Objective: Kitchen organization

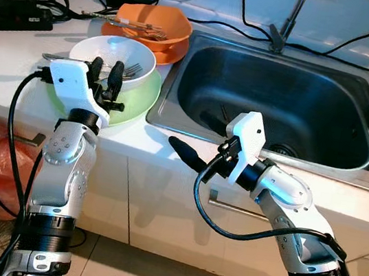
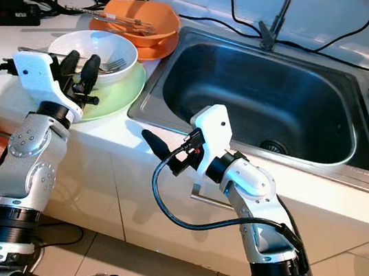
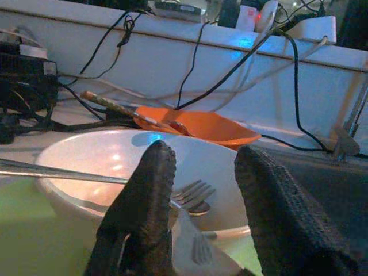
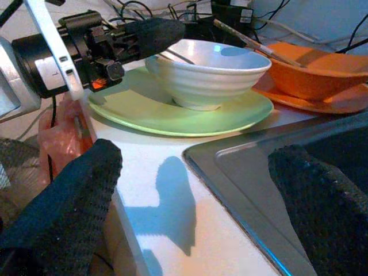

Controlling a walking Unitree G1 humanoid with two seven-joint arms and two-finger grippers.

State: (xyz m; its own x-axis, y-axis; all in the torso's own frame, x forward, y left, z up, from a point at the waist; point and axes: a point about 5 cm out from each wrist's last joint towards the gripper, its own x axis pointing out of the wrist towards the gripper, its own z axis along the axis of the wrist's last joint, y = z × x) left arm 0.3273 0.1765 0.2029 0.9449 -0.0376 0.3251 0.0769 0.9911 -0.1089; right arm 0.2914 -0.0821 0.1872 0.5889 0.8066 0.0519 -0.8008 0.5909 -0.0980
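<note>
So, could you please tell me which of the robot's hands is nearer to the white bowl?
Left. The left hand is open at the rim of the white bowl. The right hand hangs off the counter edge in front of the sink.

Two black fingertips [image 4: 57,201] frame the bottom corners, set wide apart over the white counter [image 4: 167,190]. At upper centre a white bowl [image 4: 210,75] sits on a green plate [image 4: 172,118], orange dishes [image 4: 313,75] at upper right. The left gripper [image 4: 152,31] reaches to the bowl's rim from upper left.
</note>
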